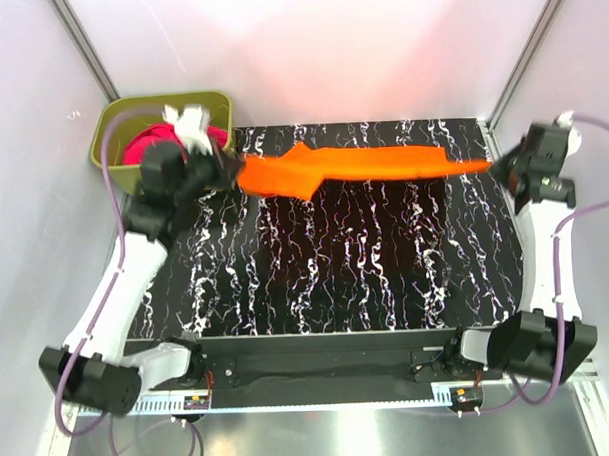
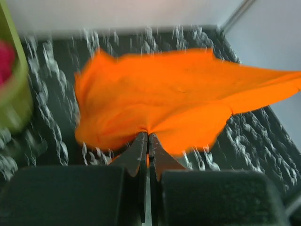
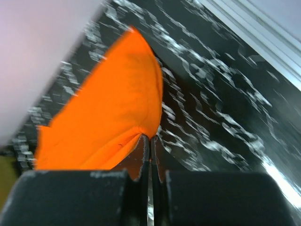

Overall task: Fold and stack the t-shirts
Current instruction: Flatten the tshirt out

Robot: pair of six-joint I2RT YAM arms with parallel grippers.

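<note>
Now my left gripper is pinched tight on the left end of the orange t-shirt; my right gripper is clamped on its right end; it stretches between them over the table, far side; the magenta t-shirt sits in the green tub, far left.

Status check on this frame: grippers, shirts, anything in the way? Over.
Left gripper and right gripper both shut on orange t-shirt, stretched between them. Magenta t-shirt sits in green tub. No obstruction seen.
</note>
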